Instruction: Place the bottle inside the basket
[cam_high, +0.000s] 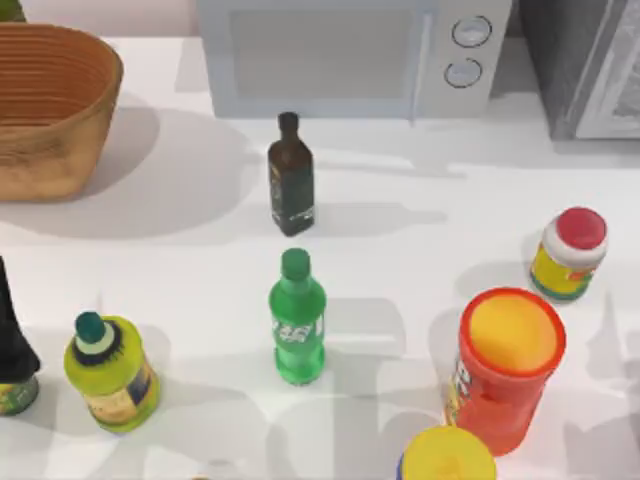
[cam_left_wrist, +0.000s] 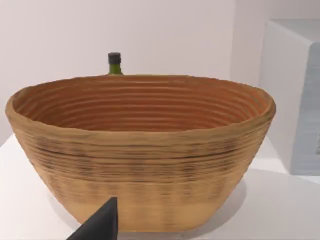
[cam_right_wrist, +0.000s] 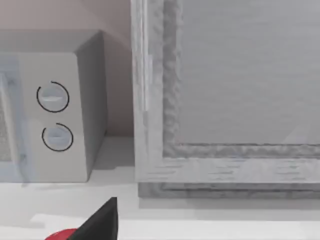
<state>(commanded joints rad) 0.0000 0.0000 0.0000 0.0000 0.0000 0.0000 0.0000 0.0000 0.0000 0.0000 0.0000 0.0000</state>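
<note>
While neither gripper's opening can be told, the small green plastic bottle (cam_high: 297, 320) stands ungrasped, easily toppled among neighbours, well apart from the round wicker basket (cam_high: 60, 150)

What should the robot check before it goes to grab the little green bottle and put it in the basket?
1. Bottle upright on the table: ok.
2. Room around the bottle for fingers: ok, the dark bottle and the yellow-green bottle stand apart from it.
3. Basket opening faces up: ok.
4. Basket free to take the bottle: ok, the left wrist view shows bare ribbed inner wall; its floor is hidden.
5. Something already gripped: cannot tell, just a dark fingertip shows.
6. Path from bottle to basket: ok, bare table lies between them.
</note>
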